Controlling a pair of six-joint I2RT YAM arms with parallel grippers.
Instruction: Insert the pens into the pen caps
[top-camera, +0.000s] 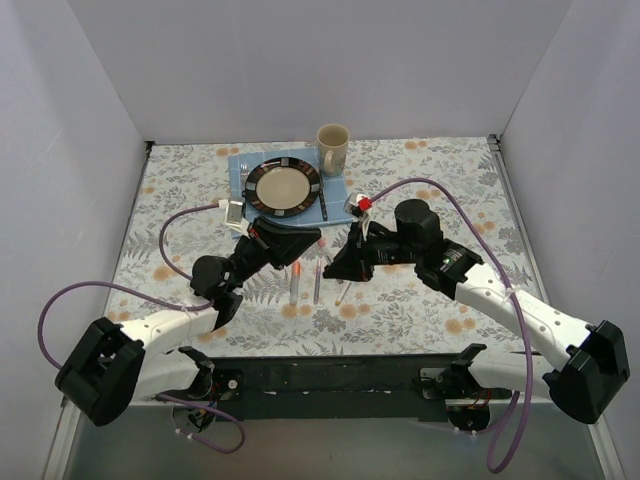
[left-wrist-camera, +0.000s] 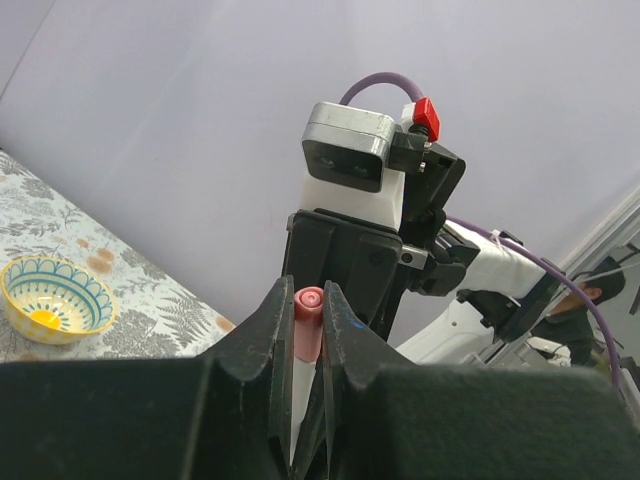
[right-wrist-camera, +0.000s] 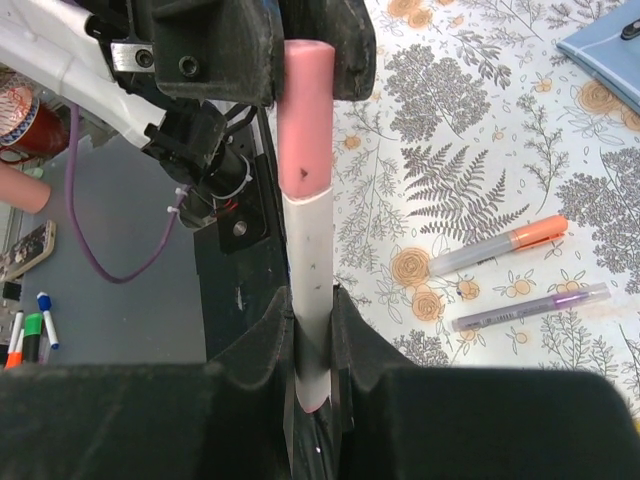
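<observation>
A pen with a white barrel (right-wrist-camera: 310, 250) and a pink cap (right-wrist-camera: 303, 120) on its far end is held off the table between both grippers. My right gripper (right-wrist-camera: 311, 300) is shut on the barrel near its lower end. The left gripper (left-wrist-camera: 308, 295) is shut on the pink capped end (left-wrist-camera: 308, 318). In the top view the two grippers meet over the table's middle, left (top-camera: 305, 243) and right (top-camera: 340, 258), and part of this pen shows between them. An orange pen (top-camera: 295, 283), a purple pen (top-camera: 317, 282) and a yellow-tipped pen (top-camera: 343, 292) lie on the cloth below them.
A plate (top-camera: 252, 186) on a blue mat (top-camera: 240, 165) with a knife (top-camera: 323, 200) beside it and a mug (top-camera: 333, 148) stand at the back. A small patterned bowl (left-wrist-camera: 55, 298) shows in the left wrist view. Purple cables (top-camera: 180, 225) loop over the table.
</observation>
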